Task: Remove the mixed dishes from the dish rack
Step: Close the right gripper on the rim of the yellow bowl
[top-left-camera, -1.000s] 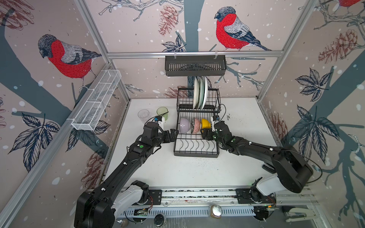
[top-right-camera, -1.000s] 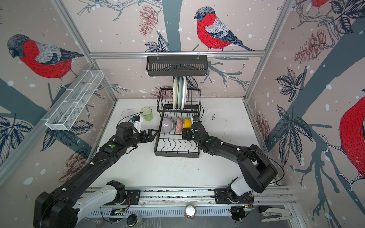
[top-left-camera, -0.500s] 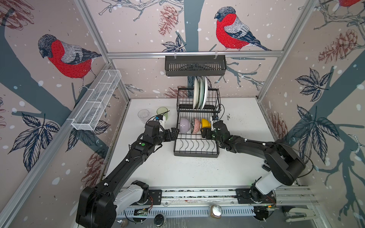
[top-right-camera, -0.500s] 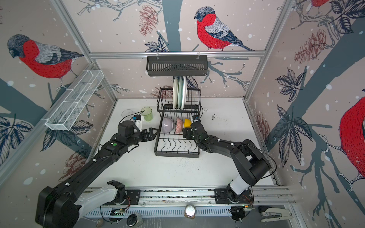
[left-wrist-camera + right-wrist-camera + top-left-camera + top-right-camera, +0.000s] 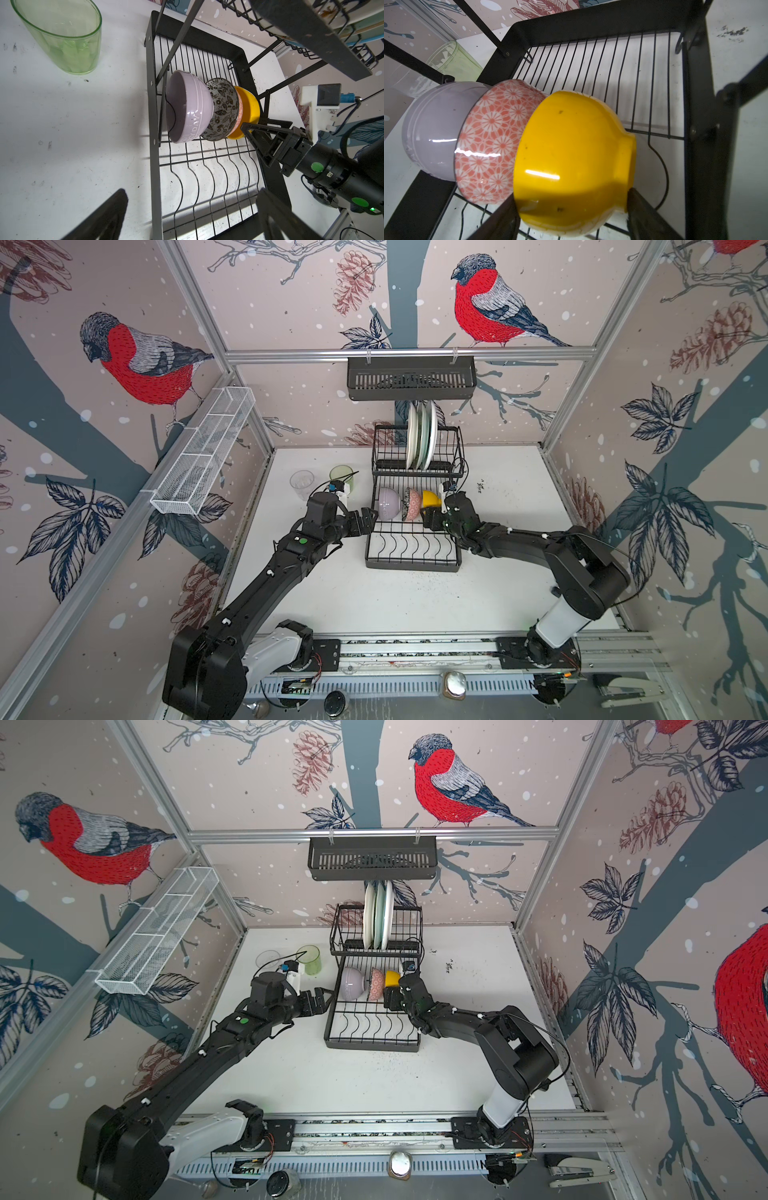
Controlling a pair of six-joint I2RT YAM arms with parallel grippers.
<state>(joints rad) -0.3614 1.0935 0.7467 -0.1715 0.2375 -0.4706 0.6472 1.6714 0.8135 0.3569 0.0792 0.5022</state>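
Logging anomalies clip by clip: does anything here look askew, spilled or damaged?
Nothing looks broken, but dark specks litter the table along the front edge of the dish rack, with a dark smudge to its right. The lilac bowl, pink-patterned bowl and yellow bowl lie on their sides, nested into each other, not one per prong.

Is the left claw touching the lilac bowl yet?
Apart. In the left wrist view the left claw stands open, short of the lilac bowl, with dish rack wires between.

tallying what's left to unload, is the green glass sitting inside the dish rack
No, the green glass stands on the white table beside the dish rack, outside its black frame.
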